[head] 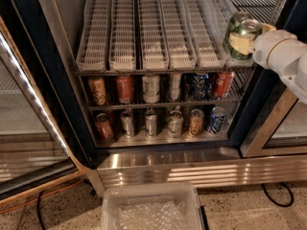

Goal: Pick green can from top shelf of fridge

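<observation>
The green can (241, 35), green with pale markings and a silver lid, is tilted at the right front corner of the top shelf (153, 61), with a second green can right behind it. My gripper (245, 41) reaches in from the right on a white arm and is shut on the green can, with a pale pad across its front. The fridge (62, 104) stands with its door open and a ribbed steel base (201, 169) below.
Two lower racks hold several cans: orange-red cans (124, 89), silver cans (151, 87) and blue cans (217, 120). The open glass door (29, 128) stands at the left. A clear plastic bin (151, 207) sits on the floor in front. A black cable (278, 195) lies at the right.
</observation>
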You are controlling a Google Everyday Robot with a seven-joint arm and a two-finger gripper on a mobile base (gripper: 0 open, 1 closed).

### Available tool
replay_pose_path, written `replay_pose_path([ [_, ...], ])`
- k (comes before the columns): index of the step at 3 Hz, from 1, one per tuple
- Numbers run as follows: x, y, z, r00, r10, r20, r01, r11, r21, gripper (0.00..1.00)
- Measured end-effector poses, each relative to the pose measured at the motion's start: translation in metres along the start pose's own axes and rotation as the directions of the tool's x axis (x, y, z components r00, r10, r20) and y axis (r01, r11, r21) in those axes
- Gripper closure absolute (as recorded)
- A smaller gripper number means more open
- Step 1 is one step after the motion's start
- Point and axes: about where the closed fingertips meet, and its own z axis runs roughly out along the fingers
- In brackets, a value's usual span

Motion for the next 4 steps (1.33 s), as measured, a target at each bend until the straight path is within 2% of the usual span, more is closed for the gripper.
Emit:
replay_pose_path([
  [2, -0.066, -0.012, -0.028, 0.988, 0.082, 0.133, -0.074, 0.9949, -0.069, 1.0],
  [3, -0.086, 0.005, -0.049, 0.99, 0.059, 0.132, -0.04, 0.9885, -0.146, 1.0],
  [4, -0.088, 0.009, -0.052, 0.989, 0.057, 0.134, -0.036, 0.9872, -0.155, 1.0],
])
